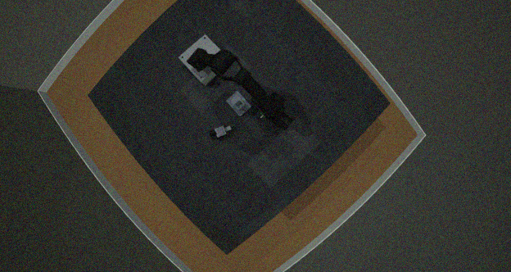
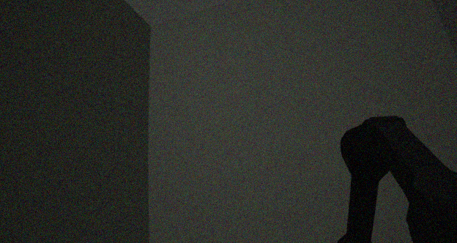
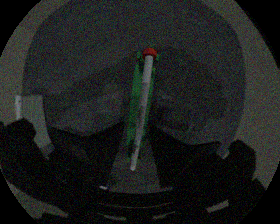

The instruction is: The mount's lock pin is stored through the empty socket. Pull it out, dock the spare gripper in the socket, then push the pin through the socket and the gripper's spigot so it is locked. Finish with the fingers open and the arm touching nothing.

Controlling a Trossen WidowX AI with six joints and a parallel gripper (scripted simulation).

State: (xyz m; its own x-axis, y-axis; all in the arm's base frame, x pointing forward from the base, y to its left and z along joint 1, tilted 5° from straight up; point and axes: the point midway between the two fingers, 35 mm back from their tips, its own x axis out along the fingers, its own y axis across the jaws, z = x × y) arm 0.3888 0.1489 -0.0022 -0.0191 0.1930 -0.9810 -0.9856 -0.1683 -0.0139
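Observation:
The lock pin (image 3: 142, 95), with a red head and pale shaft, lies along a green part (image 3: 135, 102) in the wrist view. My gripper (image 3: 137, 129) is open, its dark fingers parted on either side of the pin's lower shaft. Contact cannot be told. In the top view a small green and pale speck (image 1: 262, 115) shows beside the arm's dark far end, which hides the fingertips. The mount's pale plate (image 1: 233, 98) lies left of the arm; its socket is too small to read. The spare gripper (image 1: 221, 131), pale with a dark end, lies lower left of the mount.
The arm's pale base plate (image 1: 210, 45) is at the upper left, and the arm (image 1: 254, 86) passes just right of the mount. A pale block (image 3: 36, 117) stands at the left in the wrist view. The exterior view shows only the arm's bent upper part (image 2: 381, 146) and walls.

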